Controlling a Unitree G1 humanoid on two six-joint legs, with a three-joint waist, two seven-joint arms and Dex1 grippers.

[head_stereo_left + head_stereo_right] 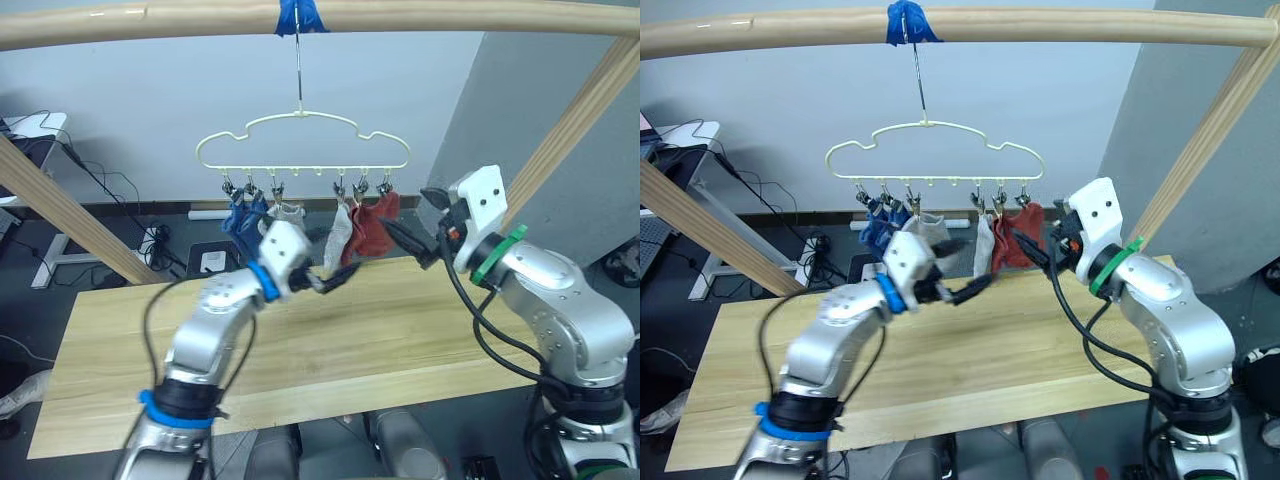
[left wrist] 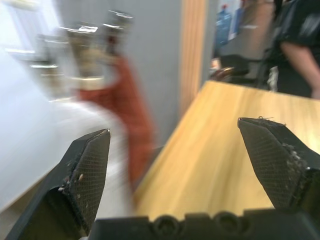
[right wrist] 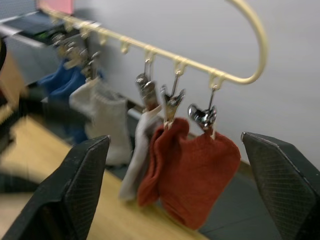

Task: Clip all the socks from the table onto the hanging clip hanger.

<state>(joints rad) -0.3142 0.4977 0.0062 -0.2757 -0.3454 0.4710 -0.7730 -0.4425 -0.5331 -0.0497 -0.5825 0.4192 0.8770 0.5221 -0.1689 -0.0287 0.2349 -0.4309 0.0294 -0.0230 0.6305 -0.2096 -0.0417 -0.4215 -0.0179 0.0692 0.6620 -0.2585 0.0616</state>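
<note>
All six socks point(image 3: 192, 167) hung clipped on the clip hanger point(image 1: 303, 150) above the table point(image 1: 400, 330) (nothing left lying); left pincer point(image 2: 185, 165) and right pincer point(image 3: 175, 190), both spread and holding nothing, apparently needed only to back away.

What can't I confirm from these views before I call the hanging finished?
- Blue socks: the left gripper and its arm cover their lower part in the head views; the pair cannot be told apart.
- Left-hand grey sock: blurred in the right wrist view, its clip grip unclear.
- Table: its near edge is partly hidden by both arms.
- Left wrist view: clips motion-blurred.
</note>
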